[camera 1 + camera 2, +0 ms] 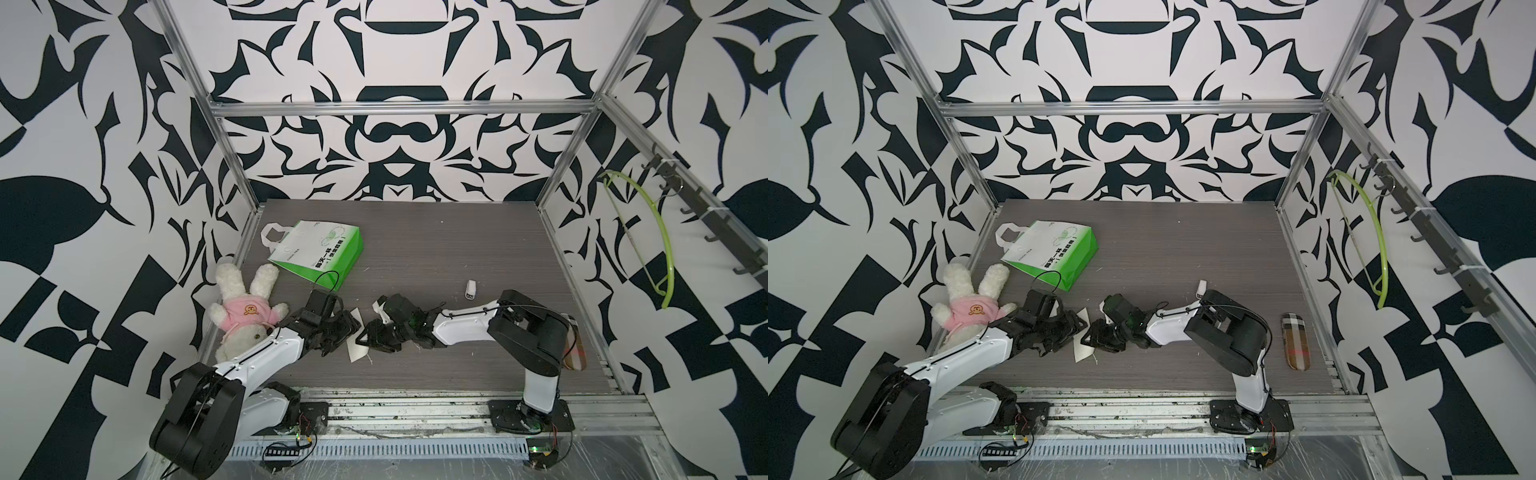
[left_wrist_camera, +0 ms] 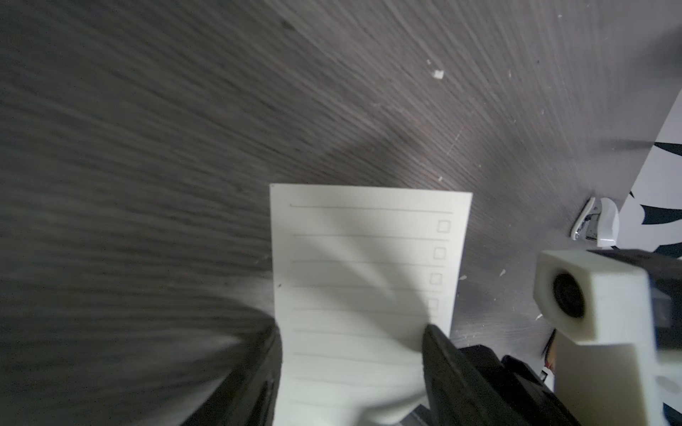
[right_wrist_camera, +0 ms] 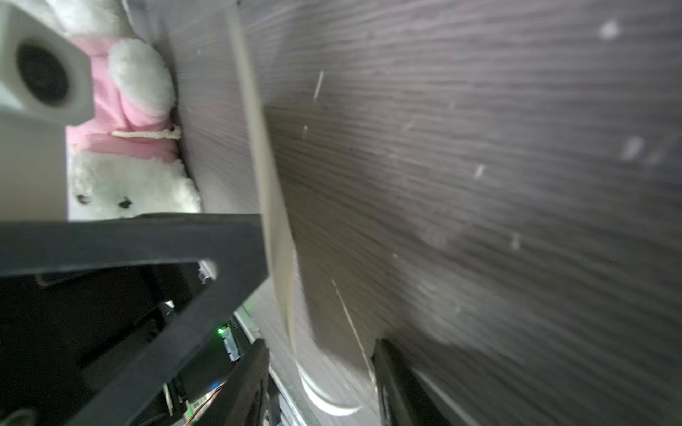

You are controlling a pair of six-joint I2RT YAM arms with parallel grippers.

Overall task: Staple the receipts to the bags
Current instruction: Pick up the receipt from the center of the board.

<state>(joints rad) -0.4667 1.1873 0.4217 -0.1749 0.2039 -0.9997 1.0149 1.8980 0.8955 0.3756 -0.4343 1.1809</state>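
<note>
In both top views the receipt (image 1: 357, 351) sits at the front middle of the surface (image 1: 457, 249). It's caught between the left gripper (image 1: 351, 326) and the right gripper (image 1: 368, 337), which are nose to nose. The COOL TEA bag (image 1: 316, 249) lies on its side well apart at the back left, handles toward the wall. We can't see anything in it. The little white stapler (image 1: 470, 289) is off on its own near the right arm, and a plush bunny (image 1: 245, 311) lies beside the left arm.

Left wrist view: the lined receipt (image 2: 365, 265) pokes out from the left gripper (image 2: 350, 328). Its jaws hold the slip by its two long edges, about half wide, with the near end bowed. The slip hangs clear of the surface, with a shadow underneath.

Right wrist view: we see the receipt (image 3: 273, 206) edge-on, its curled end sitting inside the right gripper (image 3: 321, 354). Those jaws stand apart, and a sliver of surface shows between one of them and the paper, so we reckon nothing is pinched there.

What worries us: an edge grip on bowed paper is flimsy, so the slip could pop out or crease on the way to the bag. The bag also looks light and loose, so it may skate when the stapler presses on it.
</note>
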